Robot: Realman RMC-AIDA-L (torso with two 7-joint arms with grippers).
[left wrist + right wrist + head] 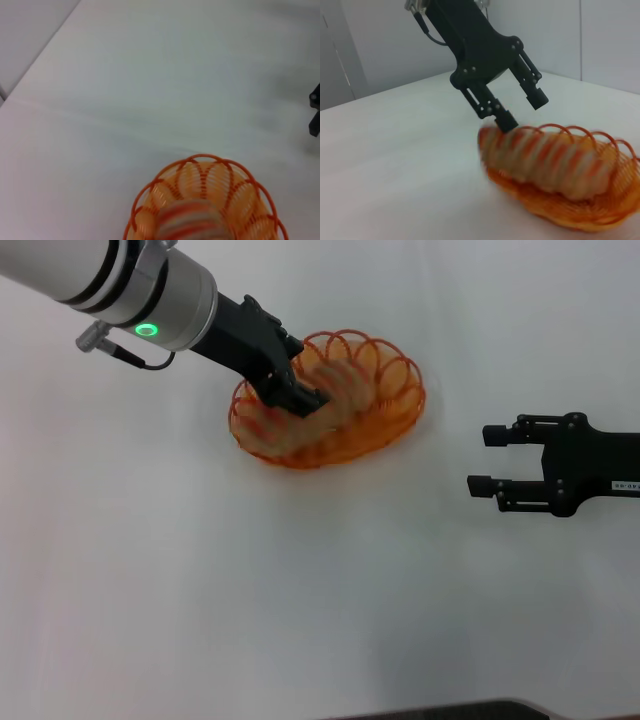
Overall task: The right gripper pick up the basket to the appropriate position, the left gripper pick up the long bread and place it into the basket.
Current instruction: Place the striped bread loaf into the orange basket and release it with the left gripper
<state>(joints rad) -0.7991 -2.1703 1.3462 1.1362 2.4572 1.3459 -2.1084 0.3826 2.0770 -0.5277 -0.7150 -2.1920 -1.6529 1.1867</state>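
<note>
A: Nearest the robot, what stands on the white table [300, 600]?

B: Only bare surface there. Further out to the right, the right tool [482, 460] hovers low over the table, its two fingers spread apart with nothing between them, well clear of the basket [400, 375].

A: And the long bread [545, 160]?

B: It lies lengthwise inside the orange wire basket, filling most of it. It looks smeared in the right wrist view, and the head view shows it from above, partly hidden by the left tool. In the left wrist view just one rounded end shows, cut off at the picture's edge.

A: The left tool [520, 112]?

B: Above the bread's end on the robot's left side, fingers apart, one tip touching or nearly touching the loaf; I cannot tell which
</note>
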